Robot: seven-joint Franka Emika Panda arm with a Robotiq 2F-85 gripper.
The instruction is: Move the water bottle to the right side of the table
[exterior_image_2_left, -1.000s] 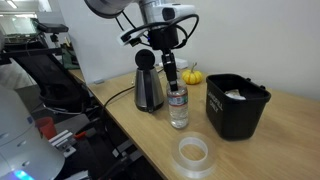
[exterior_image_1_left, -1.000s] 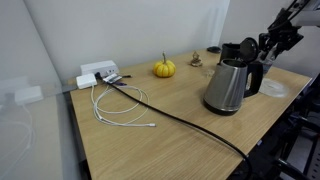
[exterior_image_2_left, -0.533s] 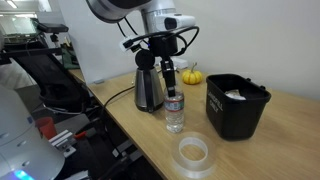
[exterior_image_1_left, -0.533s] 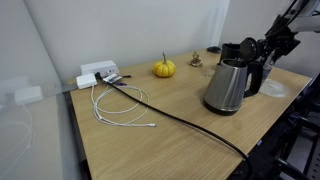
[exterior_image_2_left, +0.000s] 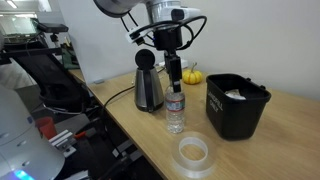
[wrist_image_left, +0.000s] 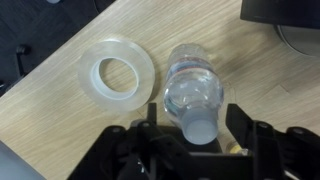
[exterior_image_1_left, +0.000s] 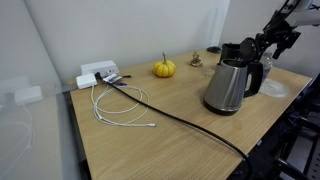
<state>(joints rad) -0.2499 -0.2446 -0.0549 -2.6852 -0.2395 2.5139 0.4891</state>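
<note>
Your gripper (exterior_image_2_left: 173,80), spread wide, hangs just over the upright water bottle (exterior_image_2_left: 175,112). Bottle stands near a long bench (exterior_image_2_left: 262,142) edge, between kettle (exterior_image_2_left: 149,88) and tape roll (exterior_image_2_left: 192,154).

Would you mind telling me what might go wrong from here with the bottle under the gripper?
The open gripper hangs right over the upright water bottle; a sideways nudge could topple it. The tape roll and black bin sit close by, so a fall or slide might hit them.
</note>
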